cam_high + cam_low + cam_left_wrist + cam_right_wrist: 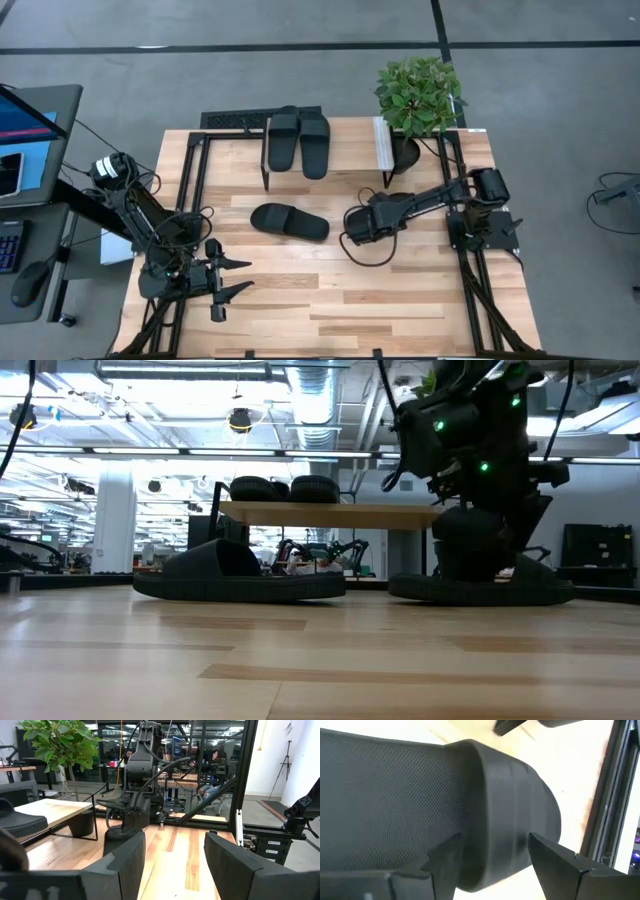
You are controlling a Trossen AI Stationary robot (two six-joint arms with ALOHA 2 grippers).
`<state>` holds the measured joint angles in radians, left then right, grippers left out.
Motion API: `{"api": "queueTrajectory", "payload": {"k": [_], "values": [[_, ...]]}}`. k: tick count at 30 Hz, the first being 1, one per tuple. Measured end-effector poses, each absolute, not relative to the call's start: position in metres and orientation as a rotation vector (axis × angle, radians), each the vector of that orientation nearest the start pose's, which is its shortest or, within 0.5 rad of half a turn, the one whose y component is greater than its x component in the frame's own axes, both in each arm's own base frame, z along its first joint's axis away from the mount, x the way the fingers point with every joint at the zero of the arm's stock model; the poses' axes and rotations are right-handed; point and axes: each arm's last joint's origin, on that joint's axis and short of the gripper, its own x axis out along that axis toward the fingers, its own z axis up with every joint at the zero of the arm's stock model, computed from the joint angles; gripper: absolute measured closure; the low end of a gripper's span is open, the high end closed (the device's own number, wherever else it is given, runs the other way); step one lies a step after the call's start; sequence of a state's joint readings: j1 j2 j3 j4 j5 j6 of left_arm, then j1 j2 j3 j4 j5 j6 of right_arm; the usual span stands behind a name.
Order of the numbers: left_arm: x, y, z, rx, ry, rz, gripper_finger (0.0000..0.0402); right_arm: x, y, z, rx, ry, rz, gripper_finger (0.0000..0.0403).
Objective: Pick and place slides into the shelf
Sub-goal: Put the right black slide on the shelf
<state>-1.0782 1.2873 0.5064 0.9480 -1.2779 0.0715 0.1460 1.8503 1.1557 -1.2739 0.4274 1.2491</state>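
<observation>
Two slides (298, 141) are seen lying side by side on the shelf (340, 160) in the upper middle of the high view, their soles running from the frame's top toward its bottom. In the low view, the same pair (285, 489) shows as rounded dark shapes on the shelf board (330, 514), left of centre.

A third slide (289, 222) lies flat on the desk (400, 300) near the centre of the high view, just below the shelf and angled slightly.

The right tool (356, 226) is held low, right of centre in the high view, directly over a fourth slide, which is largely covered by the arm there. In the low view that slide (480, 590) rests on the desk at the right, with the arm down on top of it. In the right wrist view, the fingers (555, 862) are seen spread apart on either side of the slide's wide strap (505, 810), not closed on it.

The left tool (232, 277) is parked at the lower left of the high view, well apart from every slide, its fingers (125, 860) partly open and empty.

A potted plant (418, 95) stands at the upper right, beside the shelf's pale end.
</observation>
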Motion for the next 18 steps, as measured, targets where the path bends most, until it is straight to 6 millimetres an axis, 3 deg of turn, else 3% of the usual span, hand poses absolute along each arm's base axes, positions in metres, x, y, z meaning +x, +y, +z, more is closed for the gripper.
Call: {"api": "queueTrajectory", "payload": {"k": [6,9,13,18], "values": [[0.137,-0.196,0.240,-0.086,-0.058,0.198,0.0210,0.288,0.022,0.140,0.275,1.456,-1.261,0.0195],[0.137,-0.197,0.240,-0.089,-0.059,0.187,0.0210,0.290,0.021,0.130,0.231,1.499,-1.263,0.0248],[0.137,-0.197,0.240,-0.090,-0.059,0.184,0.0210,0.290,0.023,0.123,0.178,1.544,-1.239,0.0376],[0.137,-0.197,0.240,-0.091,-0.059,0.184,0.0210,0.285,0.029,0.123,0.148,1.610,-1.235,0.0393]]}}
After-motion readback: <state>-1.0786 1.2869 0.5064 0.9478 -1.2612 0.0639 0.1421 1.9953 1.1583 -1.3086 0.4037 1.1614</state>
